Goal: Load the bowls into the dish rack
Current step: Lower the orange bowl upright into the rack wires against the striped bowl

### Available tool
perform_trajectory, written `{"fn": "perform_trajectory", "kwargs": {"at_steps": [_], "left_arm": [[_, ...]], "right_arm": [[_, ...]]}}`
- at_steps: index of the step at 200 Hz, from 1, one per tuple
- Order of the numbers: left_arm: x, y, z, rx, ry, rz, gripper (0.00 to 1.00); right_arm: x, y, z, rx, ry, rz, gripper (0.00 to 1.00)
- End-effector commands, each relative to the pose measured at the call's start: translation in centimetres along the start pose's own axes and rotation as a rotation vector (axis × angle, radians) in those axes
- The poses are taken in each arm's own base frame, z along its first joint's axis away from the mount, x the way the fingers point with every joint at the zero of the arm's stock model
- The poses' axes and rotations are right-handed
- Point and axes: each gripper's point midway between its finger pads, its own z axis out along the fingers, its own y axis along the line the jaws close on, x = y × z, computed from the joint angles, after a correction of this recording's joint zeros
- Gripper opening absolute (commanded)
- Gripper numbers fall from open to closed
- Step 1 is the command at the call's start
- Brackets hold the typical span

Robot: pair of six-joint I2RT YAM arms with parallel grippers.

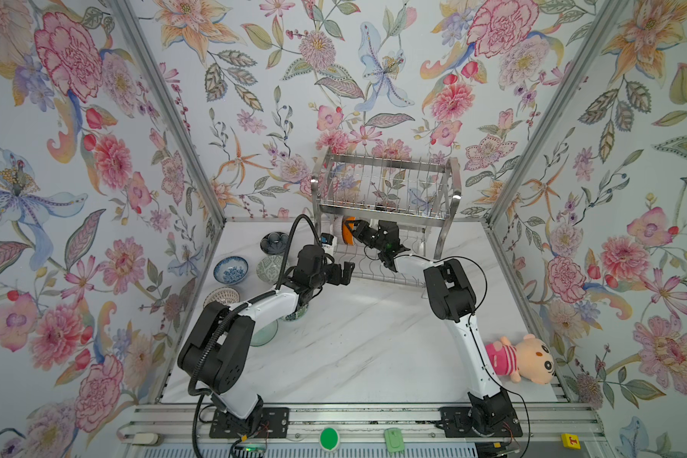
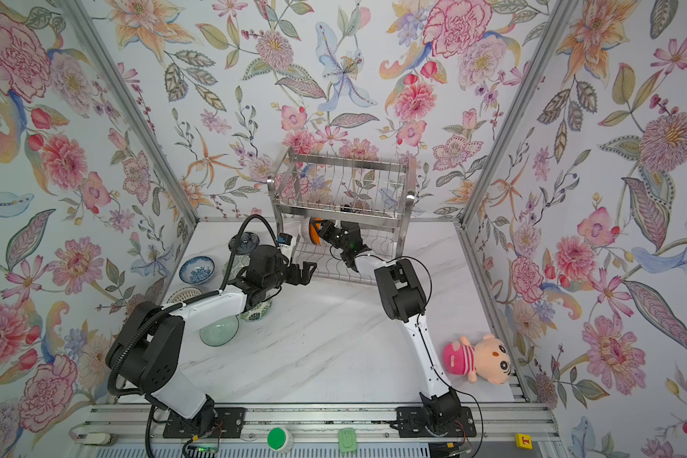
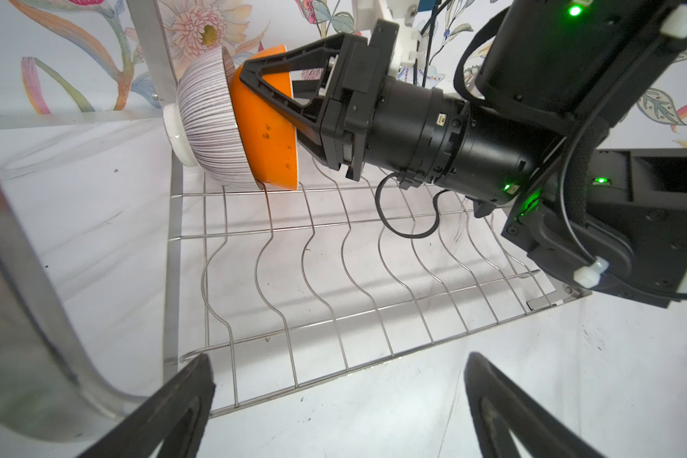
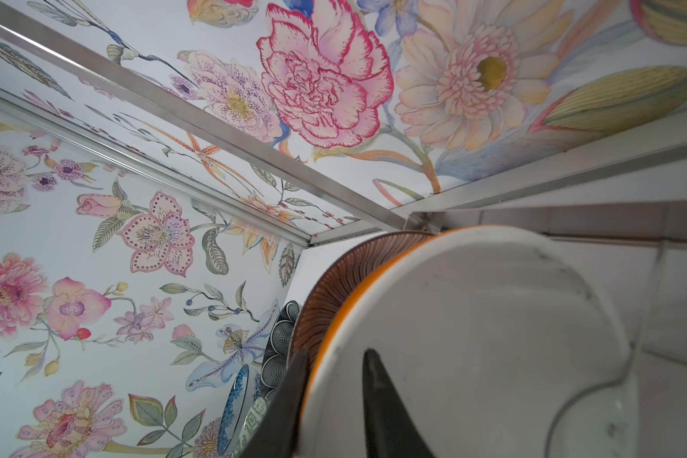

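Right tool (image 4: 334, 353) loosely astride orange bowl (image 3: 270, 138) rim, in dish rack (image 1: 455, 194).

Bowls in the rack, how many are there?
2. In the dish rack, at one end of its lower shelf, a striped bowl stands on edge; an orange bowl rests against it. The right arm may hide more.

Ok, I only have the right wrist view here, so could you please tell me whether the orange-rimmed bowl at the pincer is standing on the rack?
Observer: Yes, the orange bowl stands on edge on the dish rack, on its lower shelf, leaning against the striped bowl.
Operator: Thank you; where is the left pincer?
Observer: The left pincer hangs open and empty at that shelf's near edge.
Operator: How many bowls sit on the table?
Observer: Six, left of the rack; the clear glass bowl lies partly under the left arm.
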Motion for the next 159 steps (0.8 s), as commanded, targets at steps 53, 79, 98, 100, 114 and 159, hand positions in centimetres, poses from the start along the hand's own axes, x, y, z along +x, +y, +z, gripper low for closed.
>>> {"fn": "perform_trajectory", "kwargs": {"at_steps": [53,79,98,100,114,159], "left_arm": [[-0.3,0.4,-1.0,-0.02,-0.011,0.006,0.99],[-0.3,0.5,-1.2,-0.025,-0.013,0.007,0.99],[-0.2,0.6,-1.2,-0.028,-0.013,0.009,0.99],[-0.3,0.6,-1.2,-0.028,-0.013,0.009,0.99],[-0.2,0.5,-1.2,-0.027,-0.012,0.01,0.99],[-0.1,0.7,-1.3,-0.031,-0.011,0.007,0.99]], "right_arm": [[1.4,-1.8,-0.7,0.08,0.04,0.019,0.33],[1.4,-1.6,-0.8,0.076,0.039,0.016,0.35],[1.3,-1.3,-0.8,0.07,0.037,0.014,0.35],[1.3,-1.3,-0.8,0.071,0.036,0.013,0.36],[1.3,-1.1,-0.9,0.066,0.034,0.011,0.36],[1.1,-0.2,-1.2,0.051,0.023,-0.01,0.4]]}}
